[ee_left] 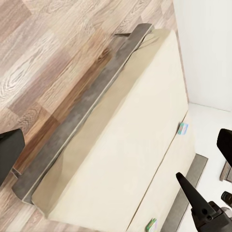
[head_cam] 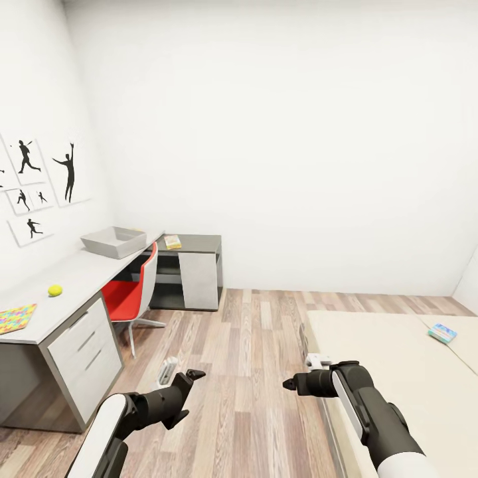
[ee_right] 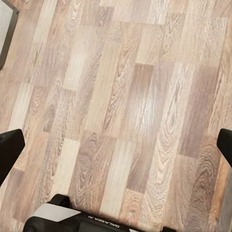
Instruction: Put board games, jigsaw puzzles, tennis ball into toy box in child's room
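The toy box [head_cam: 116, 240] is a grey tray at the far end of the table [head_cam: 79, 279]. Nearer on the desktop lie the tennis ball [head_cam: 55, 290] and one jigsaw puzzle [head_cam: 14, 318]. A yellowish board game [head_cam: 172, 241] rests on the dark cabinet section. A blue board game [head_cam: 441, 332] lies on the bed [head_cam: 385, 352]. In the left wrist view the bed [ee_left: 125, 145] carries two small boxes [ee_left: 183, 128] [ee_left: 152, 224]. My left gripper [head_cam: 191, 392] and right gripper [head_cam: 292, 383] hover over the floor, both open and empty, with fingers [ee_left: 9, 152] [ee_right: 9, 150] spread wide.
A red chair [head_cam: 129, 295] on a white base stands tucked against the desk. Wood-plank floor [head_cam: 252, 358] runs between desk and bed. The bed's dark frame edge [ee_left: 72, 121] borders the floor. Baseball silhouettes [head_cam: 70, 171] hang on the left wall.
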`<state>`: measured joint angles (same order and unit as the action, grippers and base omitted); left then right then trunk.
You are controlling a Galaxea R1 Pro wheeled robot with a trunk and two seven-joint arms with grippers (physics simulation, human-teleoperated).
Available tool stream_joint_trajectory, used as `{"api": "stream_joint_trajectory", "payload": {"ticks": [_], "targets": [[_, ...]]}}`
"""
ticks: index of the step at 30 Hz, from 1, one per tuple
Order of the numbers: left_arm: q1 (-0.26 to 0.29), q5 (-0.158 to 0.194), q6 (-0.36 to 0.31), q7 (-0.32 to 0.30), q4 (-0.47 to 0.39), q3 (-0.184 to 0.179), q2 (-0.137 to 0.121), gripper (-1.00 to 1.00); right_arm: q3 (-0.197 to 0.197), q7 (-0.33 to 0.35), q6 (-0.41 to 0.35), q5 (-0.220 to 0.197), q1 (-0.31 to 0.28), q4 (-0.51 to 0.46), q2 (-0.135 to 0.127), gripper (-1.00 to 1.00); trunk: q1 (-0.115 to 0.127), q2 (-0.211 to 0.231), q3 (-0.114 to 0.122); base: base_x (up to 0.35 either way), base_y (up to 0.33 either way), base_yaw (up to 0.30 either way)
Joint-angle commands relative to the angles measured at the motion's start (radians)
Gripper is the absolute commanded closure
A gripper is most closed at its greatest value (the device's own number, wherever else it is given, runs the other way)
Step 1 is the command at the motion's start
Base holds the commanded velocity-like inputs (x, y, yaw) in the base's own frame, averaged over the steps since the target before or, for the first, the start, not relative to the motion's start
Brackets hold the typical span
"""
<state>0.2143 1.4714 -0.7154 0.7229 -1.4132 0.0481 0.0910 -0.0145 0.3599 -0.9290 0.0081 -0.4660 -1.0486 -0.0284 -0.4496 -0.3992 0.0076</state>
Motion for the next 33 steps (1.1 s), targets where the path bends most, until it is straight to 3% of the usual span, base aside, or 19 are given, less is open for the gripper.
{"api": "stream_joint_trajectory", "payload": {"ticks": [1, 33], "targets": [[0.0, 0.01, -0.003, 0.01, -0.001, 0.003, 0.001, -1.0, -0.001, 0.002, -0.004, 0.001, 0.0, -0.001, -0.001, -1.0, 0.0, -0.001, 0.0, 0.0, 0.0, -0.005], [0.0, 0.01, -0.003, 0.009, 0.0, 0.003, 0.001, -1.0, -0.001, 0.002, -0.004, 0.001, 0.0, -0.001, -0.001, -1.0, 0.0, -0.001, 0.0, 0.0, 0.0, -0.007]]}}
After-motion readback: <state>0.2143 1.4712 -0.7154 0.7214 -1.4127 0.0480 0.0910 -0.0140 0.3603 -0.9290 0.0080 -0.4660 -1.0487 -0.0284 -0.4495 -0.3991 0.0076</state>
